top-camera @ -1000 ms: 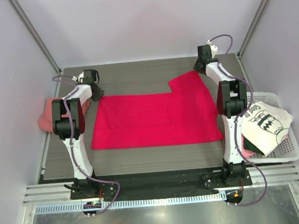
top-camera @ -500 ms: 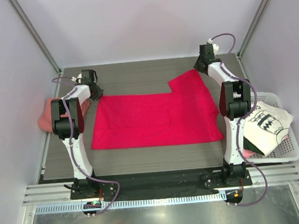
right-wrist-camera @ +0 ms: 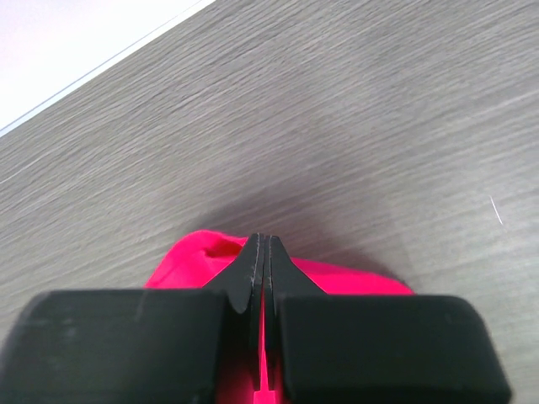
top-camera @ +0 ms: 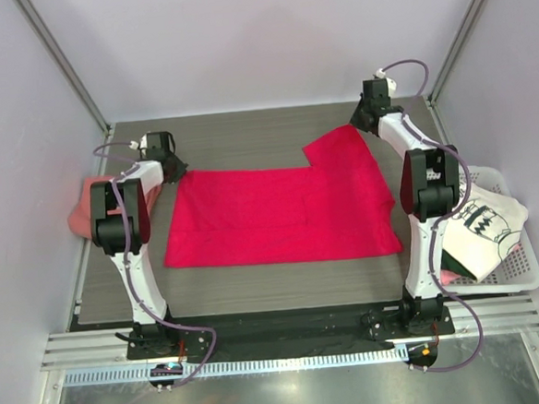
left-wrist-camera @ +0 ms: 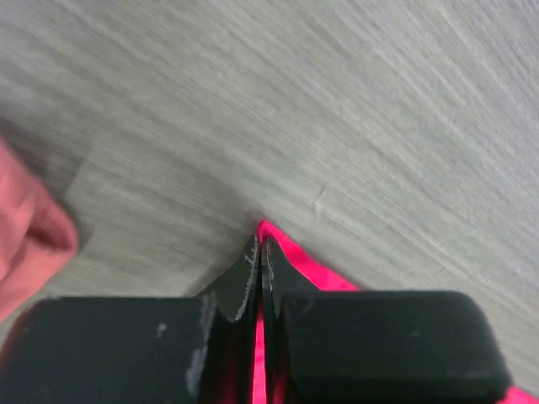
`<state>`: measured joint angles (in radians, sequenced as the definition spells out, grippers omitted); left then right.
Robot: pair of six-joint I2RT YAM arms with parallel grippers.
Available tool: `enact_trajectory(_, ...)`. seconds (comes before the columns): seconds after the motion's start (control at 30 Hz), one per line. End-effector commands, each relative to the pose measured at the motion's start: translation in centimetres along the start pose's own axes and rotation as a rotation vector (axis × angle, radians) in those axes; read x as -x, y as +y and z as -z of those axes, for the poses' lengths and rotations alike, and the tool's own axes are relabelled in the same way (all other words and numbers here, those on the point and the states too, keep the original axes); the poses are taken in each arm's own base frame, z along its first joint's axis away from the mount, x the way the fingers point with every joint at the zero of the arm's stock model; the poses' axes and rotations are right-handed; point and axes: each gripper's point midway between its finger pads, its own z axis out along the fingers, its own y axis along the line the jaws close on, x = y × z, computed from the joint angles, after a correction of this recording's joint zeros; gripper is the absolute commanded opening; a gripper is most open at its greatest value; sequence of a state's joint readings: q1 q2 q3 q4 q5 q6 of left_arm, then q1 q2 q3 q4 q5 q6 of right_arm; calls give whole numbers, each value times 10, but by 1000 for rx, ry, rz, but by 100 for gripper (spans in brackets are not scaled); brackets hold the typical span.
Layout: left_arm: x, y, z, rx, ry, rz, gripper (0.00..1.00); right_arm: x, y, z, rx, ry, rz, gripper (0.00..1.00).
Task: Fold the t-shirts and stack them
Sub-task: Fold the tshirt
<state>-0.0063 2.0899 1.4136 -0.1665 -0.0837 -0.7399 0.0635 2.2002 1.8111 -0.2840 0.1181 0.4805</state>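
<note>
The crimson-magenta t-shirt (top-camera: 279,212) lies spread flat across the middle of the table, with one sleeve (top-camera: 340,148) pointing to the far right. My left gripper (top-camera: 176,169) is shut on the shirt's far left corner (left-wrist-camera: 274,237), red cloth showing between its fingers. My right gripper (top-camera: 360,119) is shut on the far tip of the sleeve (right-wrist-camera: 194,257). The salmon-pink t-shirt (top-camera: 83,206) sits bunched at the table's left edge, also in the left wrist view (left-wrist-camera: 21,231). The white t-shirt with black print (top-camera: 474,223) lies in the basket on the right.
A white plastic basket (top-camera: 524,272) stands off the table's right side. Metal frame posts (top-camera: 61,64) rise at the back corners. The arm bases sit on a black plate (top-camera: 278,326) at the near edge.
My left gripper has closed onto the shirt's far left corner. The right arm's elbow has shifted slightly to the right; its gripper stays shut on the sleeve.
</note>
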Motion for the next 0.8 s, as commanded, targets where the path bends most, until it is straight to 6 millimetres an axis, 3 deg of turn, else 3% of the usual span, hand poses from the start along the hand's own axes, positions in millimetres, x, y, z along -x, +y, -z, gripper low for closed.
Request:
enact_trajectory(0.0, 21, -10, 18, -81, -118, -40, 0, 40, 15, 40, 59, -94, -17, 1)
enact_trajectory(0.07, 34, -23, 27, -162, -197, -35, 0, 39, 10, 48, 52, -94, -21, 1)
enact_trajectory(0.13, 26, -21, 29, -198, -213, -46, 0, 37, 3, 52, 40, -89, -27, 1)
enact_trajectory(0.27, 26, -40, 33, -342, -224, -93, 0, 42, -4, 64, 40, -99, -43, 1)
enact_trajectory(0.47, 38, -43, 37, -458, -193, -82, 0, 33, -10, 67, 56, -67, -57, 1)
enact_trajectory(0.6, 48, -42, 56, -463, -245, -105, 0, 29, -13, 67, 56, -58, -58, 1)
enact_trajectory(0.77, 43, -40, 64, -467, -235, -170, 0, 25, -7, 75, 96, -38, -57, 1)
